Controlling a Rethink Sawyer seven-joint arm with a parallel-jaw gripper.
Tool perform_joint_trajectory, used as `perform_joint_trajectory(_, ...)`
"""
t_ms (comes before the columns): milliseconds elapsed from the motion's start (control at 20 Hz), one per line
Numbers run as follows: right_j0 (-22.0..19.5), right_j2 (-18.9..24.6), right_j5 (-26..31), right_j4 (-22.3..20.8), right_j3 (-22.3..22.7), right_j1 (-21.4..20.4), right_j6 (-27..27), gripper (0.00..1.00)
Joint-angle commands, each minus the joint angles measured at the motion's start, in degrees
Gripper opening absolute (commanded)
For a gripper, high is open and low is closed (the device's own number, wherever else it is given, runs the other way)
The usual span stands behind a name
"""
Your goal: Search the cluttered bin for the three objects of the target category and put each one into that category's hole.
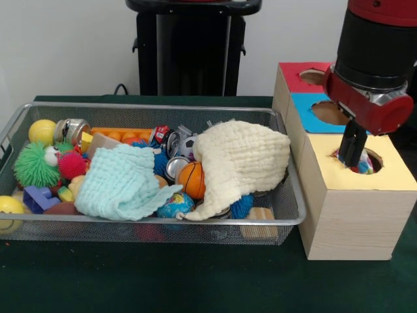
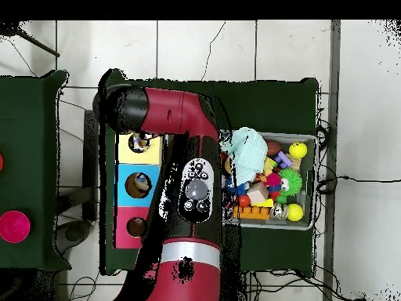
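Green table (image 1: 195, 280) carries the wire bin (image 1: 287, 225) and, right, the wooden box; the tool (image 1: 352, 145) reaches into its yellow hole (image 1: 360, 161), grip unclear. Only overhead view shows items in two holes.

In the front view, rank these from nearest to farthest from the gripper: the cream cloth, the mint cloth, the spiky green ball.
The gripper is at the hole in the yellow-topped box, to the picture's right of the bin.
1. Cream cloth, at the bin's right end, nearest.
2. Mint cloth, around the bin's middle.
3. Spiky green ball, at the bin's left end, farthest.
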Motion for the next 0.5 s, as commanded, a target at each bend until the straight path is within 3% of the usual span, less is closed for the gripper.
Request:
perform_joint_trajectory(50,0.8,4.02,-4.92,-0.82,12.25,0.96,1.39,0.0)
perform_joint_trajectory(500,1.8,4.83,-8.71,0.7,16.17,1.07,3.25,0.0)
